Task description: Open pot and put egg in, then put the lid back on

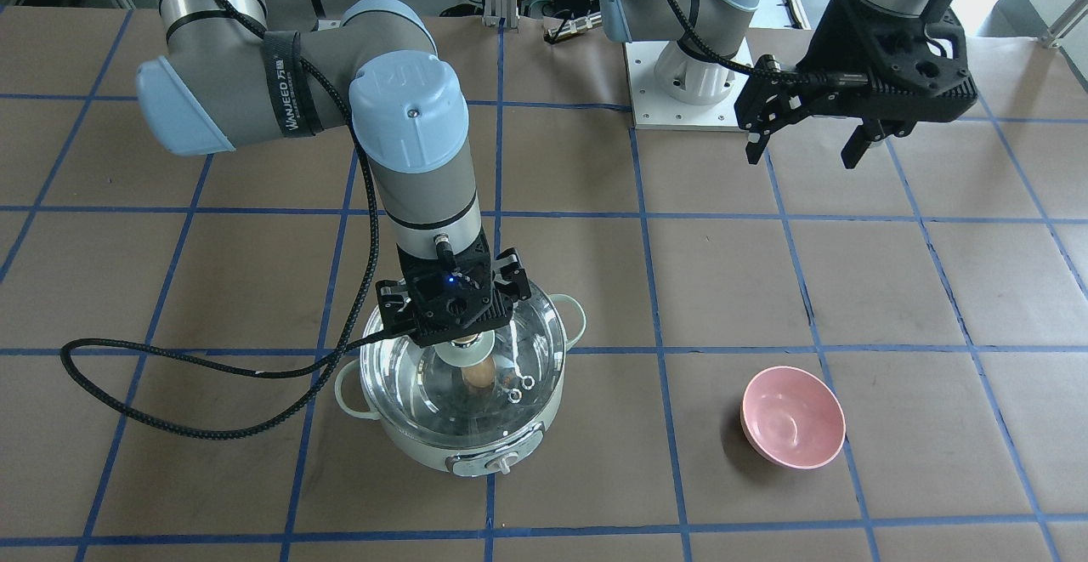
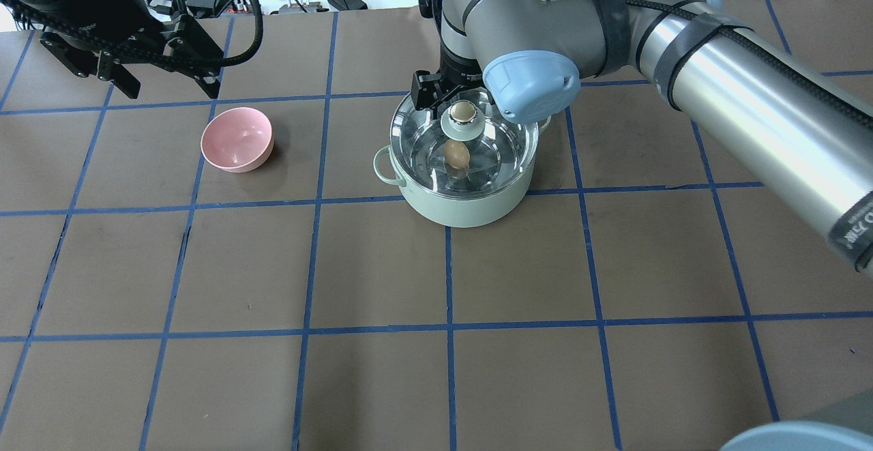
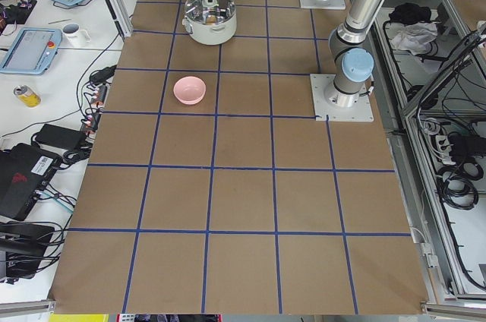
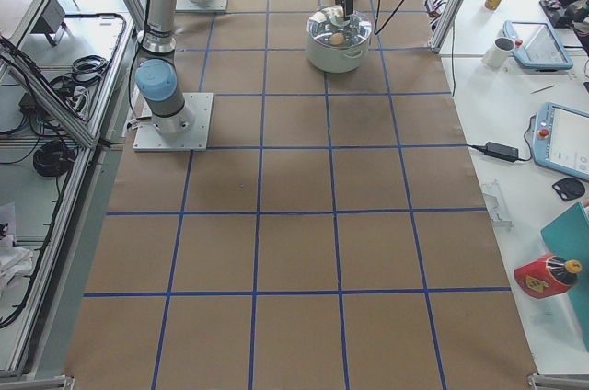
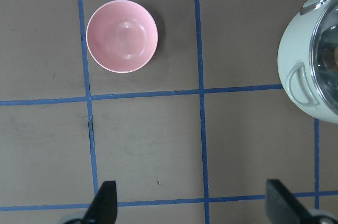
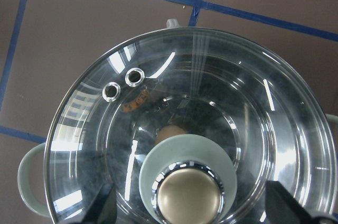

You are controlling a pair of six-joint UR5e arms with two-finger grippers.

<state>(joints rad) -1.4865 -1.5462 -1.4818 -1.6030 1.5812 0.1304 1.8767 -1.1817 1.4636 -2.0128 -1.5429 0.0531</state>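
Note:
The mint-green pot (image 1: 476,453) stands on the table with the glass lid (image 6: 211,76) resting on it. The tan egg (image 2: 457,154) lies inside on the steel bottom, seen through the glass, and shows in the front view (image 1: 478,372) too. My right gripper (image 6: 190,205) hangs straight over the lid's knob (image 2: 462,118). Its fingers (image 6: 103,203) stand wide apart on either side of the knob and do not touch it, so it is open. My left gripper (image 5: 193,208) is open and empty, high above the table and beside the pot (image 5: 298,49).
A pink bowl (image 1: 793,428) sits empty on the table on the pot's left-arm side, below my left gripper (image 2: 167,86). The right arm's black cable (image 1: 170,375) loops over the table beside the pot.

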